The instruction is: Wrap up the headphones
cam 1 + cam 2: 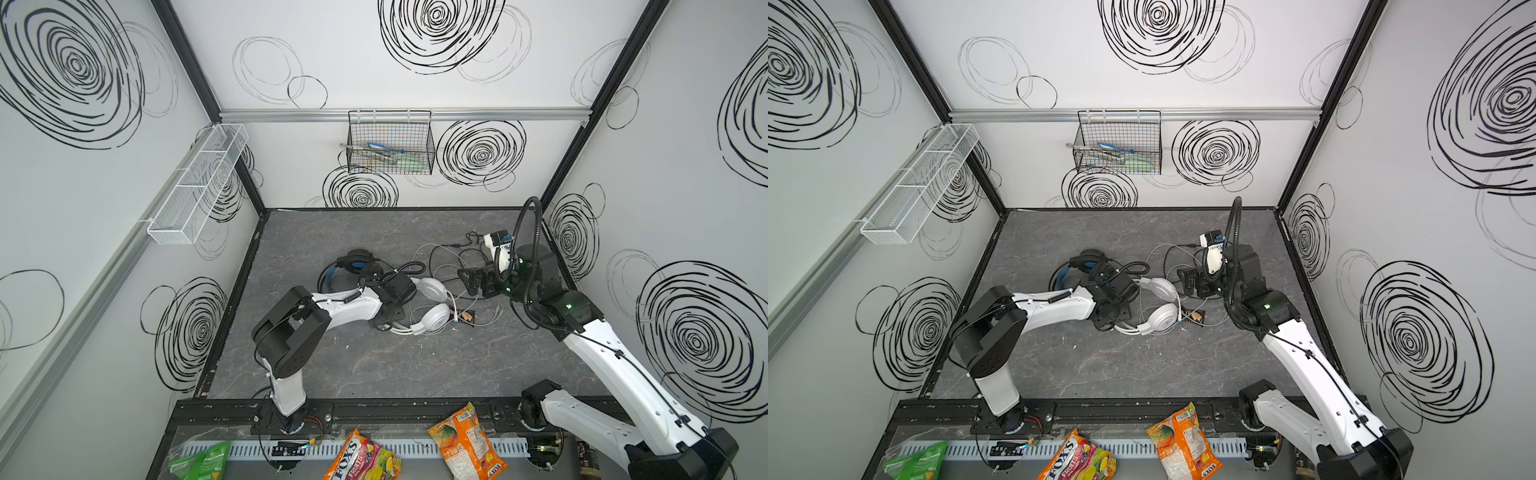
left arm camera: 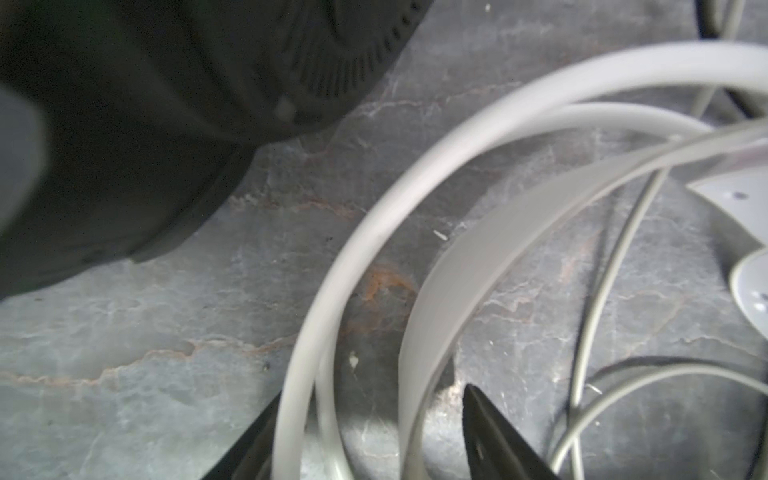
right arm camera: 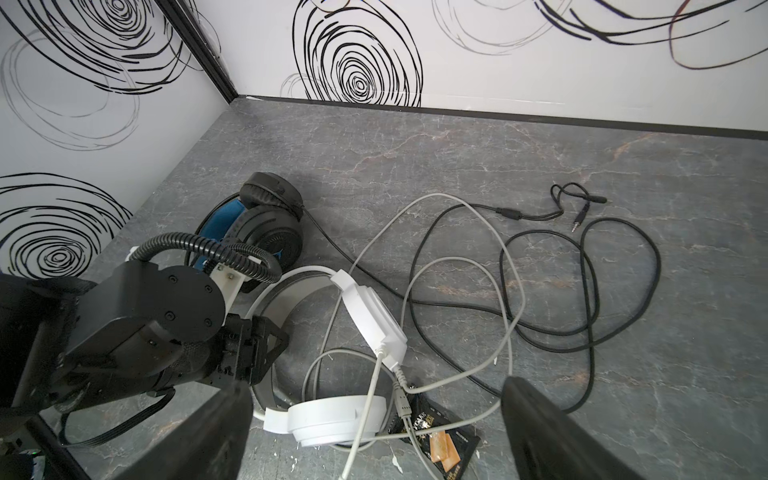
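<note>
The white headphones (image 1: 436, 316) lay on their side near the centre of the grey table (image 1: 374, 365), with the headband toward the left arm. The black headphones (image 1: 353, 266), with a blue-lined headband, lay just beyond them, to the far left, close but with table visible between the two sets in the left wrist view.

The left gripper (image 2: 370, 401) was lowered over the white headband. Its jaws stood apart, one on either side of the band. A gap showed between one finger and the band, so no clamp on it was evident.

The right gripper (image 3: 374, 384) was fully released and grasped nothing. It was positioned to the right of the white headphones, above the loose cables.

The white cable (image 3: 440, 194) and the black cable (image 3: 615, 219) lay uncoiled in overlapping loops on the table, spreading right and far from the headsets. A small dark packet (image 3: 436, 436) lay beside the nearer white earcup, under the white cable.
</note>
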`<action>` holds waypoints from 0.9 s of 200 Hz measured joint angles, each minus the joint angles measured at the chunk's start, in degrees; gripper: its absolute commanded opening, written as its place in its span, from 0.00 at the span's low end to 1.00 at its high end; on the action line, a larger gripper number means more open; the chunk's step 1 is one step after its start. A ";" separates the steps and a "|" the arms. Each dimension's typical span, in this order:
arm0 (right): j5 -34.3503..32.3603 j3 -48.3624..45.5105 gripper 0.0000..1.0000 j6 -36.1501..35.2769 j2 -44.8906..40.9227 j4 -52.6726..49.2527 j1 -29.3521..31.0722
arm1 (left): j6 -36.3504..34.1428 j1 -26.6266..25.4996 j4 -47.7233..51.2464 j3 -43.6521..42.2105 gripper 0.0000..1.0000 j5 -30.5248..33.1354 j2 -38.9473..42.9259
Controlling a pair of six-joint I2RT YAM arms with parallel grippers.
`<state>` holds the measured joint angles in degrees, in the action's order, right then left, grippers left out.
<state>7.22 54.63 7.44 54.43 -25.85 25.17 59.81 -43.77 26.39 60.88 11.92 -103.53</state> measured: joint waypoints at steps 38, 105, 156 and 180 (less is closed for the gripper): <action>-1.33 0.02 0.97 -0.24 -0.02 -0.15 0.00 | -0.72 0.07 0.63 0.52 0.42 0.98 -0.70; -2.99 0.07 0.97 -1.07 -0.02 -0.37 0.00 | -2.05 0.68 -0.24 0.52 0.00 1.70 -0.85; -2.51 0.07 0.97 -1.31 -0.02 -0.37 0.00 | -5.40 0.81 2.27 2.60 0.00 4.22 0.15; -0.72 0.07 0.97 -1.97 -0.28 -0.31 0.00 | -8.24 0.92 6.03 5.81 0.00 7.02 2.49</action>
<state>6.50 54.70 5.48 54.15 -26.15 25.17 51.57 -42.85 32.42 66.70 18.94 -101.03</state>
